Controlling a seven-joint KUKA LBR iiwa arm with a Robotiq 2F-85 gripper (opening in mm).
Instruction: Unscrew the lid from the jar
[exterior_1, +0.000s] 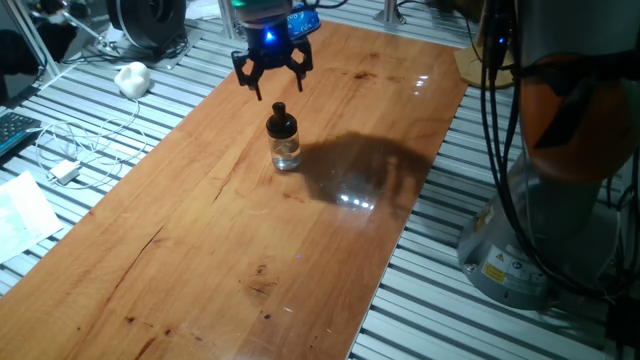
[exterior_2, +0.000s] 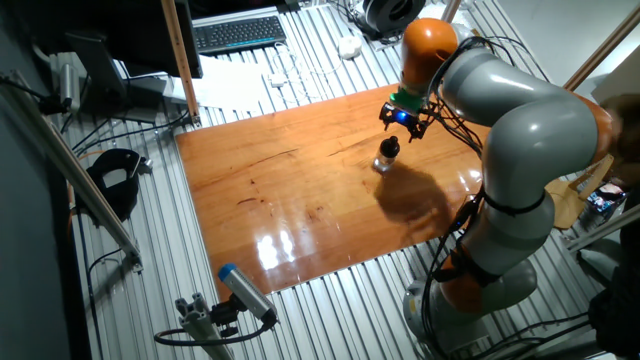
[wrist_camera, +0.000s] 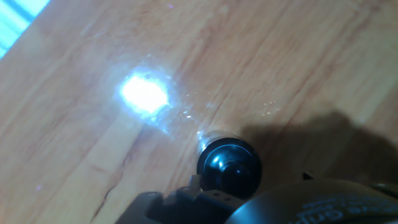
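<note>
End effector (exterior_1: 272, 78) poised above jar (exterior_1: 285, 151), fingers spread and grasping nothing.

Directly beneath the end effector, apart from it: small clear glass jar with rounded body, upright on the surface (exterior_1: 200, 230). Screwed on top, a glossy black rounded lid (exterior_1: 281, 122) with a narrower knob, about as wide as the jar. In hand view, lid (wrist_camera: 229, 165) seen from overhead as a shiny dark disc low in frame, a bright glare patch on the wood up and left of it. Surface of smooth, varnished orange-brown wood with visible grain, dark streaks and reflections. Dark, angular fingers, blue light glowing above them.
</note>
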